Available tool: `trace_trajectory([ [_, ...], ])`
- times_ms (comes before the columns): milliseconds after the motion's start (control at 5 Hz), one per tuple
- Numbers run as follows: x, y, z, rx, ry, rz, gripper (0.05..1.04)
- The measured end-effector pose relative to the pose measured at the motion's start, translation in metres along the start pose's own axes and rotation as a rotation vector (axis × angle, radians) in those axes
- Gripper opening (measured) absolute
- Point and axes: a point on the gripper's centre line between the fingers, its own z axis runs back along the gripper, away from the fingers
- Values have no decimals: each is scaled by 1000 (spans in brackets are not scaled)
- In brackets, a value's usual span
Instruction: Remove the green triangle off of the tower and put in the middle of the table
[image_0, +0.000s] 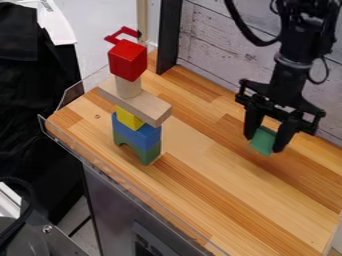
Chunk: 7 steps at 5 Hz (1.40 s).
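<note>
The gripper (267, 142) hangs over the right part of the wooden table (220, 175), shut on the green triangle (263, 140), which sits between its two fingers. Whether the triangle touches the tabletop, I cannot tell. To the left stands the tower, well apart from the gripper. From the bottom it has a green arch (142, 152), a blue block (137, 133), a yellow block (129, 118), a flat wooden plank (135, 102), a pale cylinder (127, 88) and a red cube (127, 60) on top.
A clear low rim (113, 176) runs along the table's left and front edge. Behind the table are a whitewashed plank wall (217, 37) and a dark upright post (169, 37). A red bracket-like piece (122, 34) shows just behind the red cube.
</note>
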Motion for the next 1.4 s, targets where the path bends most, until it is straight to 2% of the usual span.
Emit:
trace_trajectory([
  [200,2,-8,-16,-25,35,-28,549],
  [600,5,-15,-31,-133,36,-22,549],
  [800,7,-4,-36,-171,46,23,549],
  [1000,5,0,-36,-161,63,20,599],
  [1200,0,5,-8,-86,28,52,889],
  [1400,-5,12,55,-53,-139,40,1006],
])
